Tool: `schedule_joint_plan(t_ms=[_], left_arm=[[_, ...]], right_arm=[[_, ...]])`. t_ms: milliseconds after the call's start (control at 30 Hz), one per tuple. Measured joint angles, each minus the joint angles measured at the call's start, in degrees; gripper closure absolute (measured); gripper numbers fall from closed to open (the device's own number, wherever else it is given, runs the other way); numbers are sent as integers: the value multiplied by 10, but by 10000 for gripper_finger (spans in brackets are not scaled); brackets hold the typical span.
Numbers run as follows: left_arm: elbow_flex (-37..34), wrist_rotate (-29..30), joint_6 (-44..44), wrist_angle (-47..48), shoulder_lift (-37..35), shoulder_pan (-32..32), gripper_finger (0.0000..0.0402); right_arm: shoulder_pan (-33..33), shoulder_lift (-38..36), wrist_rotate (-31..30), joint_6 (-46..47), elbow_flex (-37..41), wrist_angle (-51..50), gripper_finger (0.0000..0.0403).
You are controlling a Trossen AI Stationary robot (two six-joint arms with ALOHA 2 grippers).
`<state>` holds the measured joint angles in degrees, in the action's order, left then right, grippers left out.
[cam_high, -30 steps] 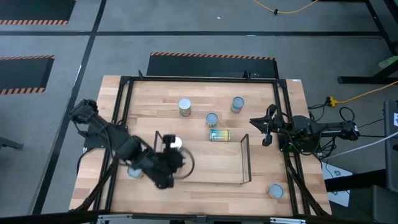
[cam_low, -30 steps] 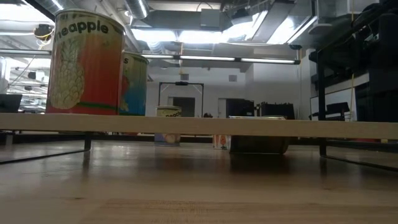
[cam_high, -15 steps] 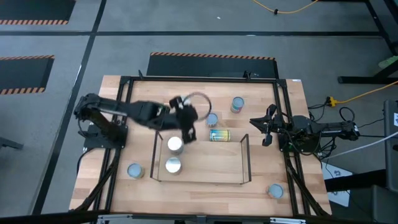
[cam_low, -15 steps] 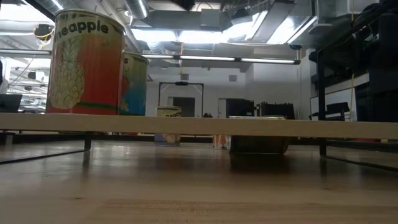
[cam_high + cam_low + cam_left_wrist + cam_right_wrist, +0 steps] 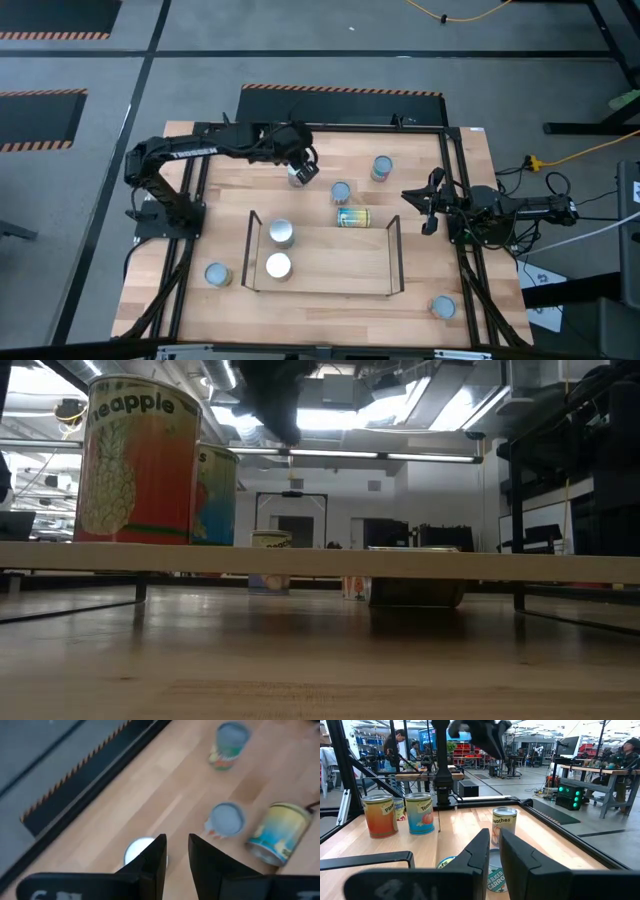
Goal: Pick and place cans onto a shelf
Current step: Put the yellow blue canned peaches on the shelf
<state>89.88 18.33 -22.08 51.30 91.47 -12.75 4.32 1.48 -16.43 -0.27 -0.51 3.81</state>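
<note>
Two cans stand upright on the left end of the light-wood shelf; the low view shows them as a pineapple can with another can behind it. My left gripper hovers over the far part of the table, open by a narrow gap and holding nothing. It is just above a white-topped can standing on the table. My right gripper waits at the table's right edge, fingers nearly together.
Two more cans stand on the table at the far middle. A yellow-teal can lies on its side by the shelf's far edge. Further cans stand at the near left and near right. A black frame edges the table.
My left gripper has swung from over the shelf's near left end toward the table's far edge, turning as it went. It now hovers over the white-topped can. It carries nothing. Both cans on the shelf have stayed where they were.
</note>
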Motion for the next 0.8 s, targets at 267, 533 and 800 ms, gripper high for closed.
schedule_joint_plan(t_ms=[267, 533, 800], left_arm=[[-77, -41, -18, -34, 1, -30, 328], [-145, -64, -18, -117, 1, -31, 328], [-196, -67, -18, -191, 1, -31, 328]], right_arm=[[0, 0, 0, 0, 0, 0, 354], [0, 0, 0, 0, 0, 0, 354], [0, 0, 0, 0, 0, 0, 354]])
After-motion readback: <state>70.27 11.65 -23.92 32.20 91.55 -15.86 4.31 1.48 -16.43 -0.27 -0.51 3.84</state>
